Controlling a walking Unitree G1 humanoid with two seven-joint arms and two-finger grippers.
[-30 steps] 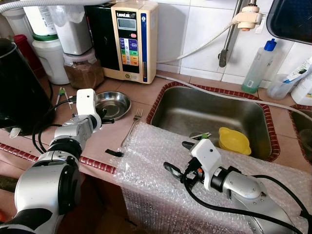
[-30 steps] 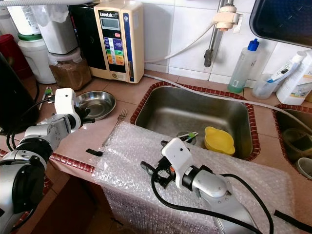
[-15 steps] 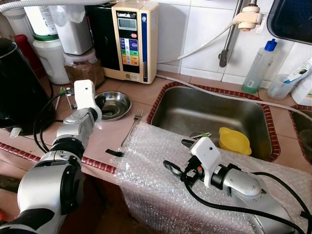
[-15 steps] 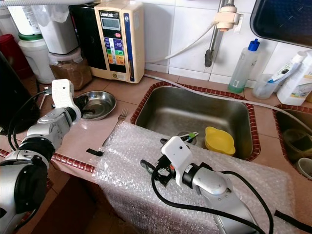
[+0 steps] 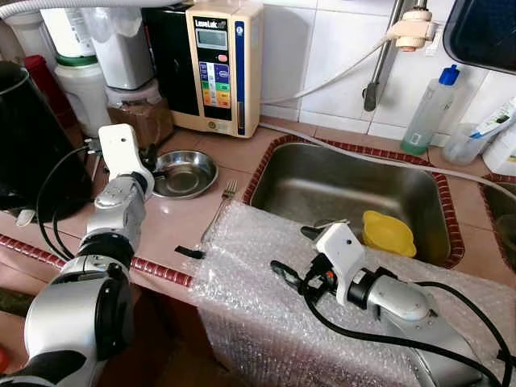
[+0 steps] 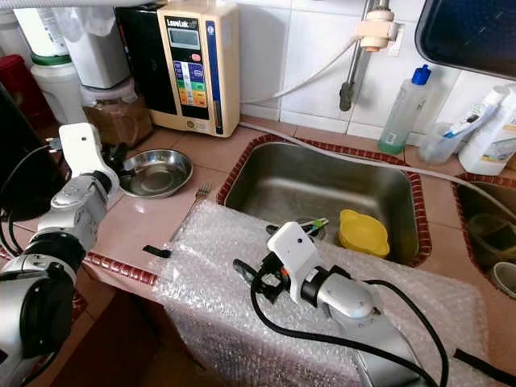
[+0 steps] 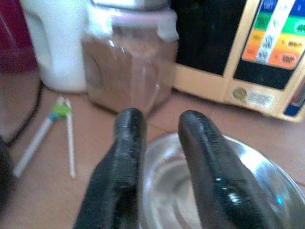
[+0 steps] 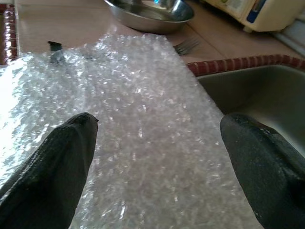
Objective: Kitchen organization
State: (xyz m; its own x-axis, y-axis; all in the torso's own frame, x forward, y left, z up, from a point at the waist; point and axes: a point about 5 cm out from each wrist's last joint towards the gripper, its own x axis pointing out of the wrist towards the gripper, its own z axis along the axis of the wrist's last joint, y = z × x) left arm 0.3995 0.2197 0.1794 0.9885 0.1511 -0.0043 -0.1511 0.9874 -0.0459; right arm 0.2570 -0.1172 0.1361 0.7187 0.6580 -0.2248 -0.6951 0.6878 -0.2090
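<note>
Left gripper (image 7: 159,143) hovers at the left side of the steel bowl (image 5: 185,173) on the counter (image 5: 173,222); fingers (image 7: 125,157) close together with a narrow gap, the bowl is below and beyond them, with nothing held.

Right gripper (image 8: 157,143) hovers over the bubble wrap (image 5: 266,274) that is draped over the counter edge in front of the sink (image 5: 347,189); fingers spread wide, nothing held.

Fork (image 5: 222,205) lies on the counter between bowl and sink, tines toward the wall, handle end at the wrap's corner. Small black piece (image 5: 188,253) sits on the counter just left of the wrap.

Yellow cup (image 5: 389,232) is in the sink at its right side.

Behind the bowl: jar (image 7: 128,67) of brown powder, and a beige water unit (image 5: 222,64) with a small display and coloured buttons; label on top reads roughly "LeveLuk", the rest is too small to read.

Blue-capped bottle (image 5: 427,113) stands behind the sink by the tiled wall.
</note>
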